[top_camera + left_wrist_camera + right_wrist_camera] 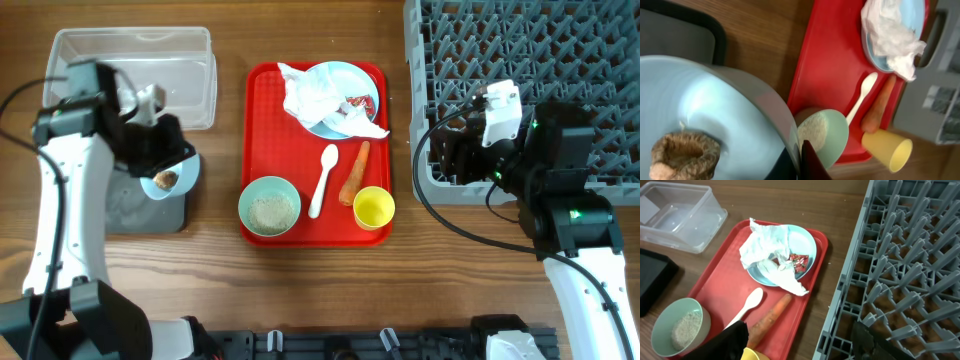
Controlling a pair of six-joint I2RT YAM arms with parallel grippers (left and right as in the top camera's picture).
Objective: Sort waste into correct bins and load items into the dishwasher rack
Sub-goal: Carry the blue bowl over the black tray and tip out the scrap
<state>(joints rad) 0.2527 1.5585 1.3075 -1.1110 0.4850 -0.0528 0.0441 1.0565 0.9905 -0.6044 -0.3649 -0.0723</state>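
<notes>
1. A light-blue bowl [715, 115] fills the near left, with a brown lump [685, 156] lying inside it.
2. The left hand [799, 161] grips the bowl's rim, two dark fingers showing.
3. A black tray [685, 35] sits on the wooden bench [760, 40].
4. The red serving tray [830, 75] carries a pale-green bowl [832, 137] of rice [812, 132], a white spoon [862, 97], a carrot [879, 107] and a yellow cup [887, 147].
5. A crumpled napkin [887, 32] lies on the light-blue plate [914, 14].
</notes>
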